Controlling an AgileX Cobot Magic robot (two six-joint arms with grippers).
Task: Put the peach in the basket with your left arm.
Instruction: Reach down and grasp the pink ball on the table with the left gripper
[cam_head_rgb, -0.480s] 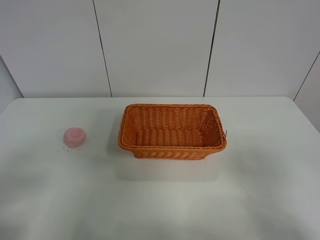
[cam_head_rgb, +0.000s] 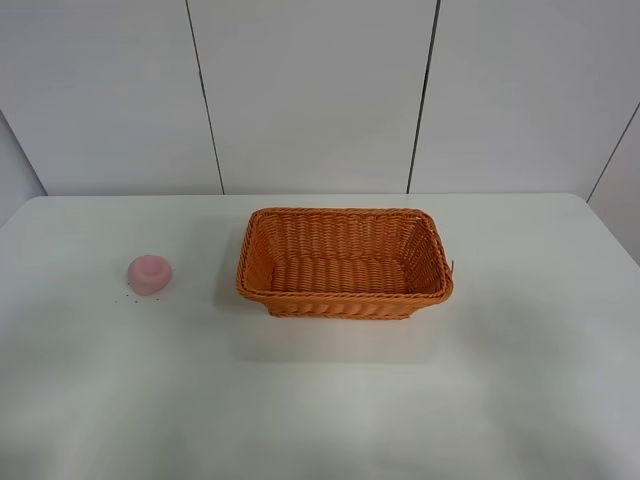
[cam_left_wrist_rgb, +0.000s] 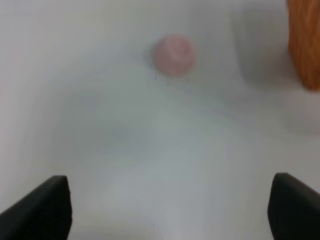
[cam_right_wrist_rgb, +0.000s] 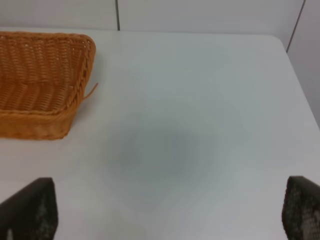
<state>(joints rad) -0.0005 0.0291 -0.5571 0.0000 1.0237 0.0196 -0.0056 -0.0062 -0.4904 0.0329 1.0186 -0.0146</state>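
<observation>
The pale pink peach (cam_head_rgb: 150, 274) lies on the white table, left of the orange-brown wicker basket (cam_head_rgb: 345, 262). The basket stands at the table's middle and holds nothing. No arm shows in the exterior high view. In the left wrist view the peach (cam_left_wrist_rgb: 173, 54) lies ahead of my left gripper (cam_left_wrist_rgb: 170, 210), whose black fingertips (cam_left_wrist_rgb: 42, 207) stand wide apart and empty; a basket corner (cam_left_wrist_rgb: 305, 45) shows at the edge. In the right wrist view my right gripper (cam_right_wrist_rgb: 167, 215) is open and empty over bare table, with the basket (cam_right_wrist_rgb: 45, 80) off to one side.
The white table (cam_head_rgb: 520, 380) ends at a panelled white wall (cam_head_rgb: 310, 90) behind the basket. A few tiny dark specks lie by the peach.
</observation>
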